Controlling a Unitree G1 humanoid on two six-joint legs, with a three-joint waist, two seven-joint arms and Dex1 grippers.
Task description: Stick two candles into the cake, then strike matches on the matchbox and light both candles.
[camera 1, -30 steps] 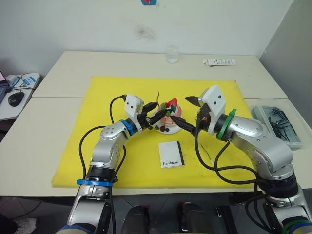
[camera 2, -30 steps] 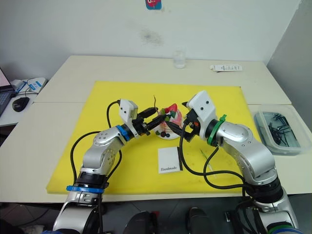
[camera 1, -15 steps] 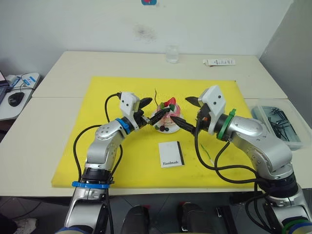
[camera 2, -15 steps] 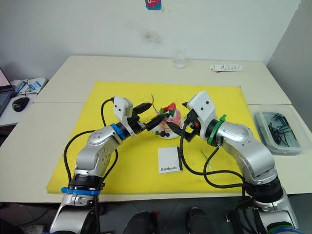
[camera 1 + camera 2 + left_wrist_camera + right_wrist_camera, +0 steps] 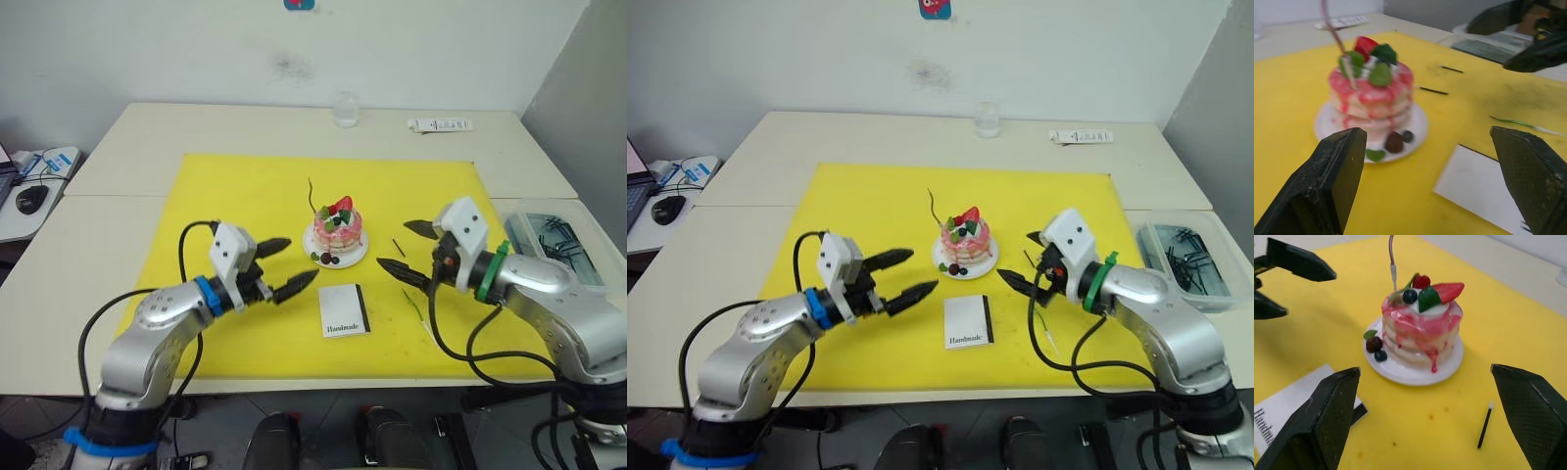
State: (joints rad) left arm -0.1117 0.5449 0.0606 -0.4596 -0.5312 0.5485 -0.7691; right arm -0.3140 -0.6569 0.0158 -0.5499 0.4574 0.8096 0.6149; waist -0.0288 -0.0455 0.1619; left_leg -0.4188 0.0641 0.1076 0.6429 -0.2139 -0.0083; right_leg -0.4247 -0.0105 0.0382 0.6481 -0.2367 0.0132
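The left gripper has its two black fingers spread wide apart and holds nothing; it hovers low over the yellow mat, near the cake's left side and just left of the matchbox. The right gripper likewise has its fingers spread apart and empty, hovering to the right of the cake, with a short dark match lying on the mat between its fingers and the plate.

Between the two grippers stands the cake, pink and white with a strawberry on top, on a small white plate. One thin candle stands upright in the cake's left side, slightly curved. The second candle, a pale green stick, lies flat on the mat in front of the right gripper. The white matchbox, lettered "Handmade", lies flat just in front of the cake. In the left wrist view two dark matches lie on the mat beyond the cake.

Further out, the pale surface carries a clear glass, a remote and, at the right, a clear tray of dark bits.

By my reading, one candle is planted and the second is the step in hand. The next move calls for the right gripper to lower onto the lying candle and pinch something very thin off a flat mat
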